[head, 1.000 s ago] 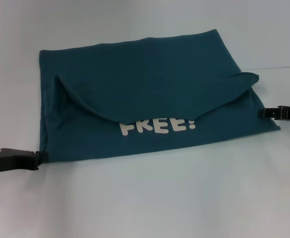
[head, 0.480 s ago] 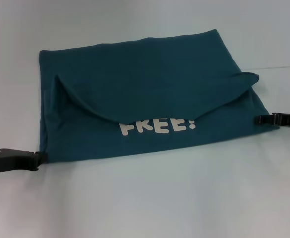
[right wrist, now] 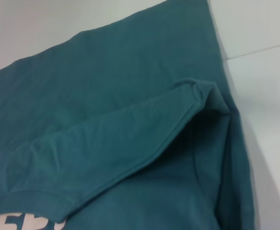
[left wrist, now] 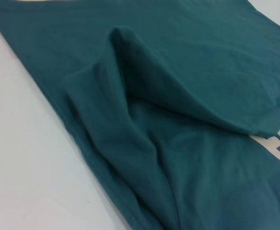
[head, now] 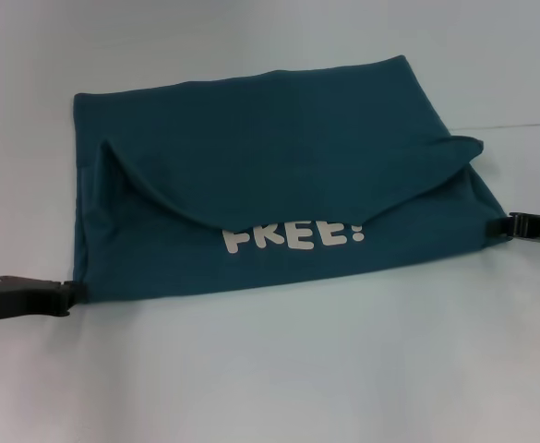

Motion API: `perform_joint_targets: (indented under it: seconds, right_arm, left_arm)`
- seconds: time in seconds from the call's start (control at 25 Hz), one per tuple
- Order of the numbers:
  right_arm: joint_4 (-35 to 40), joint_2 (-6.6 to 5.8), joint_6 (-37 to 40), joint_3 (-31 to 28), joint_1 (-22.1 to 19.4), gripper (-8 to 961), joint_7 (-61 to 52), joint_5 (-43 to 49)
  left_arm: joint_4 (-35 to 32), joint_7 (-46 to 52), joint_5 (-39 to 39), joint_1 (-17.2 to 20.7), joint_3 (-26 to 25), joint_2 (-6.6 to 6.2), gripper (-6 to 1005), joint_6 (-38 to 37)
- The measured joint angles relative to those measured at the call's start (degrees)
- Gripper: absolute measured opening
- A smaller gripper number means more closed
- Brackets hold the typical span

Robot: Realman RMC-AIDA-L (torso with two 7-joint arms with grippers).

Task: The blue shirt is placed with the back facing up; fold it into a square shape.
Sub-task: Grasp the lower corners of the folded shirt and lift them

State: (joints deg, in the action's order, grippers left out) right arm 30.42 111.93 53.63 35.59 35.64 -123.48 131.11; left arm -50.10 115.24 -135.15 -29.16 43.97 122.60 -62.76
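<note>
My left gripper: fingertips lay against the blue shirt corner; grip unclear.
My right gripper: arm cut by the frame edge; tips met the hem.
White lettering: top hidden under the folded flap.

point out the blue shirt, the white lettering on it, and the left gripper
blue shirt (head: 270, 129): head view, upper folded panel.
white lettering (head: 294, 235): head view, middle letters.
left gripper (head: 66, 297): head view, tip by the shirt's near corner.

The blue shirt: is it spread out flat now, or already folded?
Partly folded, not yet a square. On the blue shirt, an upper layer lies over the lower one and hides part of the white letters.
</note>
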Motion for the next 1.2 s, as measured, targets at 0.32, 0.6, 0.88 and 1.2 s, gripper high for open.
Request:
perform_joint_targets:
  seconds: [0.32, 0.6, 0.88, 1.2]
  right_arm:
    - [2.64, 0.13, 3.82, 0.0, -2.3, 61, 2.7, -3.21]
    - [6.03, 0.64, 9.02, 0.0, -6.38, 46, 4.49, -6.59]
    - [13.08, 3.94, 15.54, -0.12, -11.48, 47, 8.66, -7.51]
    - [16.77, 6.1, 26.42, -5.48, -16.02, 47, 15.37, -7.68]
  left_arm:
    - [-1.19, 2.11, 0.19, 0.93, -1.37, 0.0, -2, -0.51]
    - [-4.14, 2.86, 0.59, 2.97, -5.72, 0.32, -2, -6.22]
    - [-5.06, 1.51, 2.16, 4.66, -11.47, 0.15, -2, -14.29]
    - [-5.16, -1.81, 3.65, 6.88, -17.94, 0.04, -2, -25.63]
